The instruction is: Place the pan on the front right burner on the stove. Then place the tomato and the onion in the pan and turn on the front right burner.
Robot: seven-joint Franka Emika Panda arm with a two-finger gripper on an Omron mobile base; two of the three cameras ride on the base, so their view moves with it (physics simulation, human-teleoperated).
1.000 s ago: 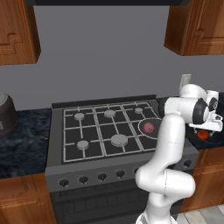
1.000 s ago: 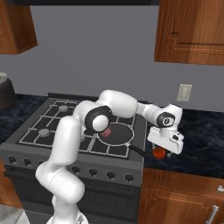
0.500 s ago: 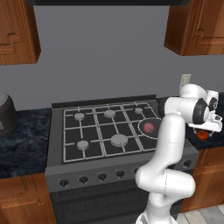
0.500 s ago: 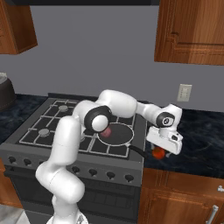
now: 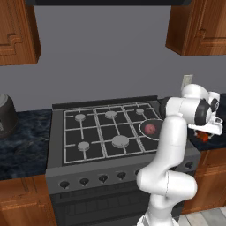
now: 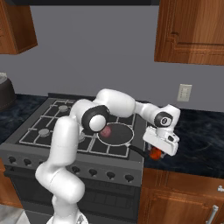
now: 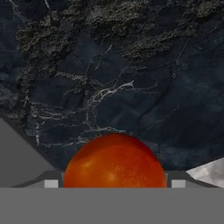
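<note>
Hand view: tomato [image 7: 114, 161] between the pincer [image 7: 114, 183] tips, contact seemingly unclear, grip state unreadable.

Glossy red-orange tomato [image 7: 114, 161] on dark counter; onion [image 5: 150, 128] (duller pink) in pan [image 6: 115, 133].

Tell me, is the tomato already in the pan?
No, the tomato sits on the dark counter right of the stove, while the pan holds the onion.

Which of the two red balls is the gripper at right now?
The tomato, the bright red-orange one on the dark counter, between the gripper's fingertips. The duller pinkish onion lies in the pan.
</note>
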